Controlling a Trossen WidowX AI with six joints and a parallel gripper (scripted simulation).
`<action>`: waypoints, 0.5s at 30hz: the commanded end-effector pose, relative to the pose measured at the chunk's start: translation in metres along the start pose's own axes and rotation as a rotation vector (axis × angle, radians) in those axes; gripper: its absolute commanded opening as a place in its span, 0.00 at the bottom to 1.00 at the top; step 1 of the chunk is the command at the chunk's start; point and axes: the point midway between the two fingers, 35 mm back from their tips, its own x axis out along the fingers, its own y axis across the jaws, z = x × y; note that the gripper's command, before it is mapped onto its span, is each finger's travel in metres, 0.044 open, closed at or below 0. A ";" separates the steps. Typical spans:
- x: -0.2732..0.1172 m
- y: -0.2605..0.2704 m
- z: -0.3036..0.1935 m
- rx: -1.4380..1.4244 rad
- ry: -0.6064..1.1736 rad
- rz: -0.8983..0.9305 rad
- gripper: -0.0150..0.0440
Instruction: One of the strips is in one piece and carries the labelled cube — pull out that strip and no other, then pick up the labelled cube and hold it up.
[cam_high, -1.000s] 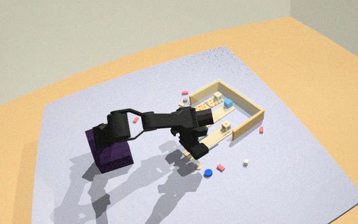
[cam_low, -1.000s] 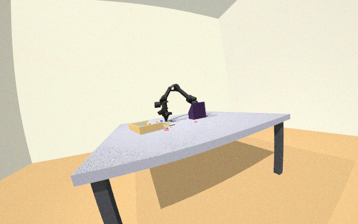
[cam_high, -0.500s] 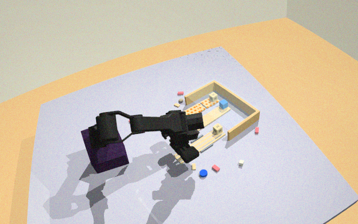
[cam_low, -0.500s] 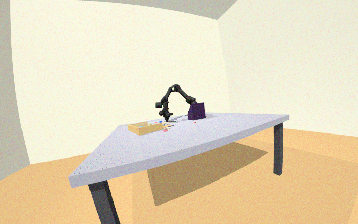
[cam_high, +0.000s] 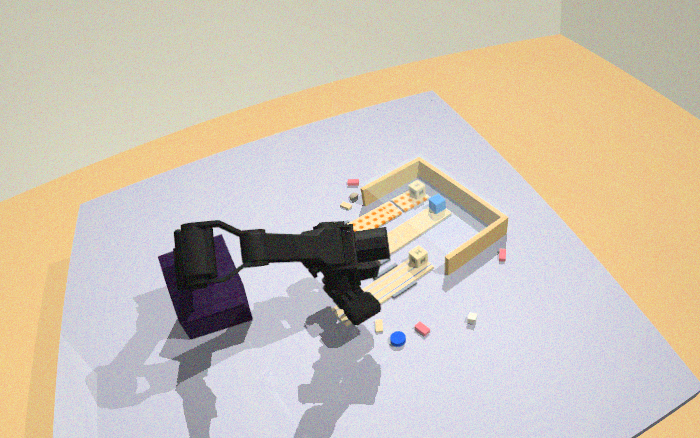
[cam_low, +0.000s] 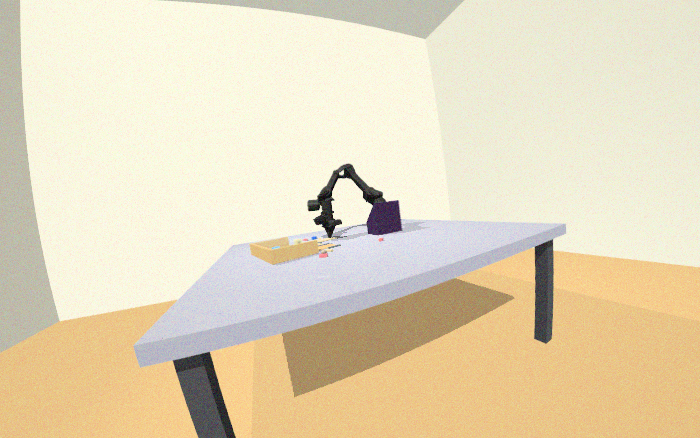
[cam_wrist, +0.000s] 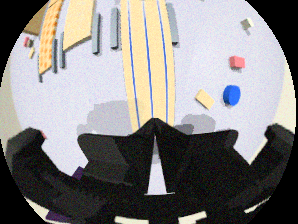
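Observation:
The blue-striped strip (cam_high: 394, 283) (cam_wrist: 138, 60) is unbroken where visible and carries a cream cube (cam_high: 418, 257) with dark marks. That cube stands at the open side of the walled frame. My gripper (cam_wrist: 153, 120) (cam_low: 330, 236) is shut, its tips low over or on the striped strip's near part; contact is unclear. The arm hides the tips in the top view. An orange-dotted strip (cam_high: 375, 216) (cam_wrist: 49, 45) has a gap across it; its far piece carries another marked cream cube (cam_high: 417, 190). A plain strip (cam_high: 419, 229) (cam_wrist: 79, 25) between them carries a blue cube (cam_high: 437, 204).
Wooden walls (cam_high: 460, 193) (cam_low: 296, 253) surround the strips' far ends. Grey rails (cam_wrist: 114, 30) flank the strips. A blue disc (cam_high: 398, 338) (cam_wrist: 231, 95), a red block (cam_high: 422, 329) (cam_wrist: 237, 62) and a white cube (cam_high: 471, 318) (cam_wrist: 247, 23) lie beside the striped strip.

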 end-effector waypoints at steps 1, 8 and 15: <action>0.006 0.001 -0.014 -0.001 0.029 0.007 0.25; 0.006 0.001 -0.020 -0.001 0.029 0.007 0.25; 0.006 0.001 -0.020 -0.001 0.029 0.007 0.25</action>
